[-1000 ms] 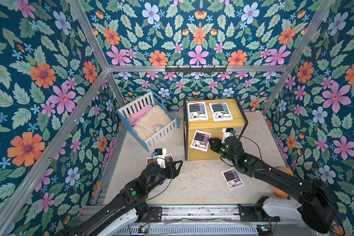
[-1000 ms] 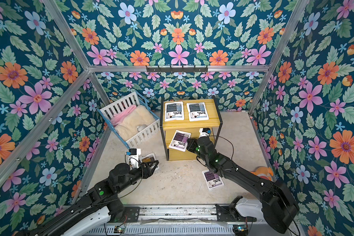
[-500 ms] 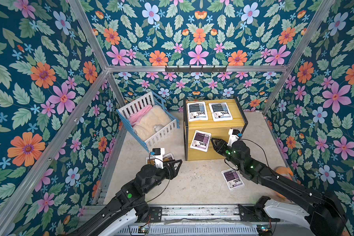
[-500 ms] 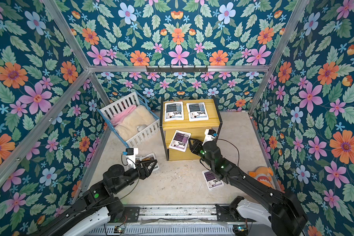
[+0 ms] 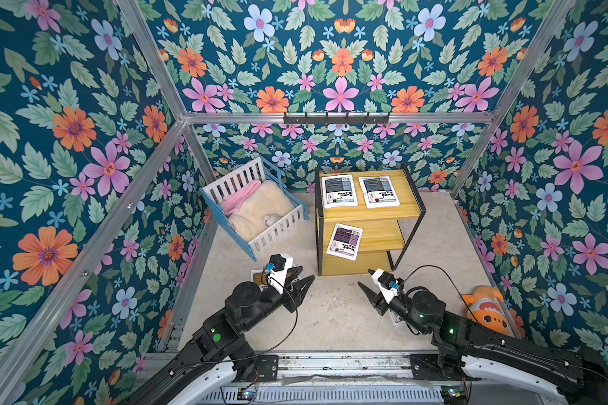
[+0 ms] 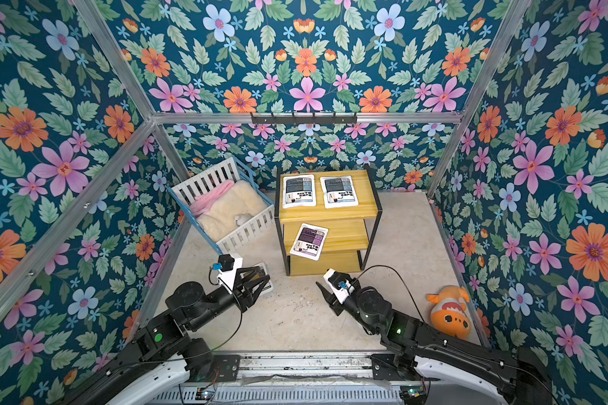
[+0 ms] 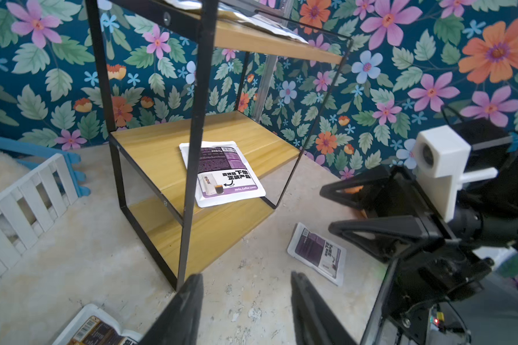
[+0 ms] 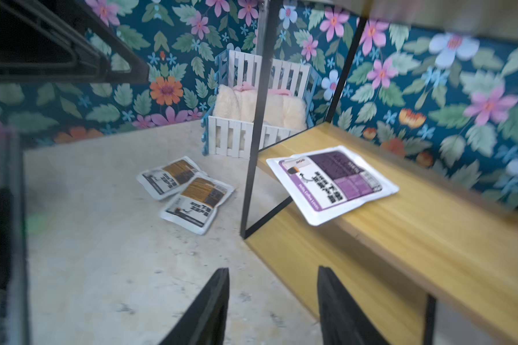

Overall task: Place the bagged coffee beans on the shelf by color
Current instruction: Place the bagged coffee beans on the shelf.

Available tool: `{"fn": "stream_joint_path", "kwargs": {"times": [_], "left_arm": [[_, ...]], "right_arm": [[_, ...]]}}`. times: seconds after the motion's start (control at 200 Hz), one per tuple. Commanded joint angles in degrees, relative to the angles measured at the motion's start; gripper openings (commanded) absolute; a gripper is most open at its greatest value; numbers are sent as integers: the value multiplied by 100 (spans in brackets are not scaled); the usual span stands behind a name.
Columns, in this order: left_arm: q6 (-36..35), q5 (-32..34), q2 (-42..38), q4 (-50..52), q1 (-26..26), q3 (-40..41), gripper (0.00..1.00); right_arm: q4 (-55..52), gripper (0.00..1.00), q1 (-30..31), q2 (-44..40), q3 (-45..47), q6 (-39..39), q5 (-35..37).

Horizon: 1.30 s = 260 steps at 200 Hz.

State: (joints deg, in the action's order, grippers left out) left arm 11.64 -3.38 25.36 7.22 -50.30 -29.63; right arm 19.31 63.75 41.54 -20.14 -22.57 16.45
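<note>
At the far left a white-and-blue crib holds fluffy bedding. Just in front of it the left claw hangs above the floor with its fingers spread and nothing between them. Two yellow-brown coffee bags lie flat on the floor beneath it, overlapping at one corner; in both top views the arm hides most of them.

In the middle, against the back wall, stands the shelf of yellow boards in a black frame. Two blue-grey coffee bags lie side by side on its top board. One purple coffee bag lies on the middle board, turned a little askew, with one corner sticking out past the front edge.

In front of the shelf the right claw is off the floor and points toward the shelf; its fingers are apart and it holds nothing. A second purple coffee bag lies flat on the floor below that arm, well clear of the shelf. At the far right an orange plush toy sits against the wall.
</note>
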Motion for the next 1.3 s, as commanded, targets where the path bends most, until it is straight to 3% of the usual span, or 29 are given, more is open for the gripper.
{"fn": "stream_joint_path", "kwargs": {"times": [0.0,0.075,0.235,0.545,0.82,0.98,1.055,1.185,1.295], "left_arm": [[-985,-188,-131,-406,2,108,53],[-1308,-359,-176,-355,2,178,54],[-1920,-761,-284,-301,3,377,57],[-2183,-1003,-385,-828,3,711,57],[-2149,-1275,-144,-975,12,739,57],[-2131,-1214,-192,-969,21,767,57],[-2147,-1203,-177,-960,29,769,57],[-2154,-1234,-146,-951,34,759,57],[-2146,-1261,-138,-975,47,767,57]], "right_arm": [[190,48,-243,232,-200,-2770,2],[467,47,-444,465,-237,-3397,-126],[520,49,-927,1178,-672,-3874,-562],[49,56,-1557,2144,-1421,-3438,-1747],[46,57,-1876,2826,-1791,-3464,-1795],[-635,57,-2009,2858,-2115,-3399,-2009],[-883,58,-2007,2626,-2207,-2978,-2373],[-178,62,-1982,1881,-1766,-1816,-2501],[-53,63,-1946,1532,-1333,-1788,-2214]]}}
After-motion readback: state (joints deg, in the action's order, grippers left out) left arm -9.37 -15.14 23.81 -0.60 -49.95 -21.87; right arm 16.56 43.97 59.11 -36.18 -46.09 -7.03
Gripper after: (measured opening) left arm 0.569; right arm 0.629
